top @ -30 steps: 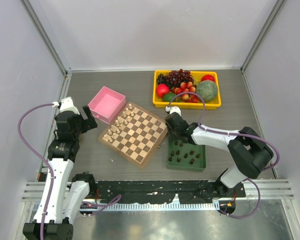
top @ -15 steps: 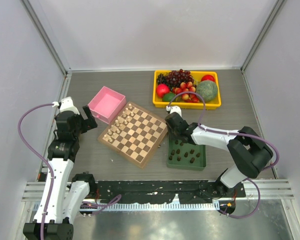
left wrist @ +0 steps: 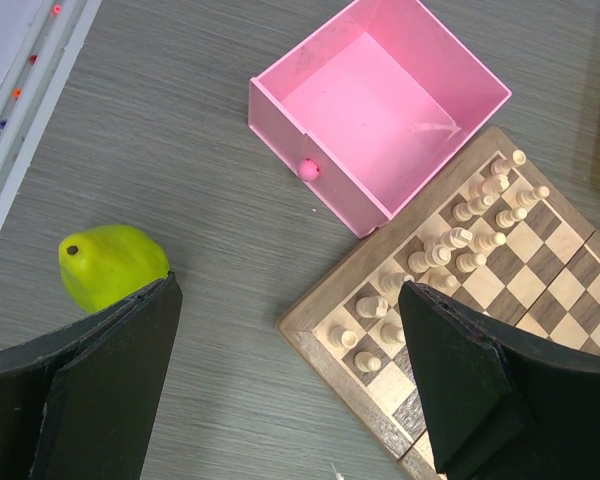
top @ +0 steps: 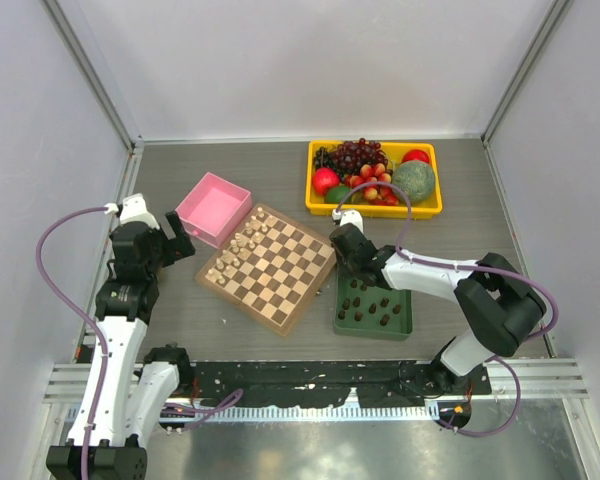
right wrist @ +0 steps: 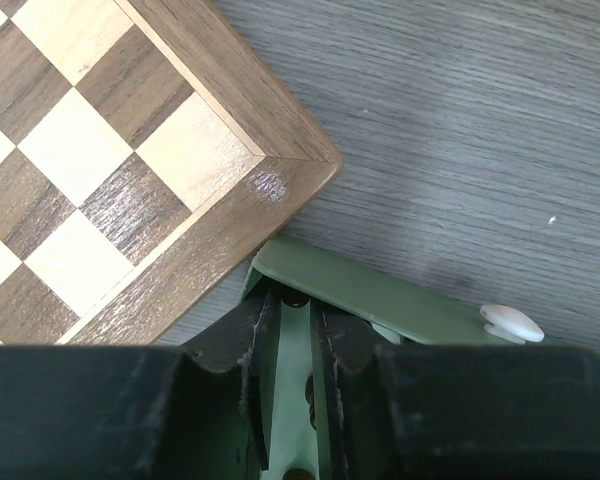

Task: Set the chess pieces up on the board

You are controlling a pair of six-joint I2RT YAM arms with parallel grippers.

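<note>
The board (top: 292, 288) lies mid-table, with cream pieces (top: 238, 246) along its left side. Several dark chess pieces (top: 370, 308) stand in a green tray (top: 372, 335) off its right corner. My right gripper (top: 348, 272) reaches down into the tray's far left corner. In the right wrist view its fingers stand narrow inside the tray wall (right wrist: 380, 295), shut on a dark chess piece (right wrist: 298, 297) at their tips, beside the board's corner (right wrist: 210, 230). My left gripper (left wrist: 288, 290) hangs open and empty over the table by the board's left corner (left wrist: 320, 340).
A pink open box (top: 213, 208) sits behind the board's left side. A yellow bin (top: 375, 210) of fruit stands at the back right. A green pear (left wrist: 110, 265) lies on the table under my left finger. A small white knob (right wrist: 512, 322) shows on the tray's outer wall.
The right gripper has edged slightly toward the tray's far left corner and its fingers have narrowed. The left arm has not moved.
</note>
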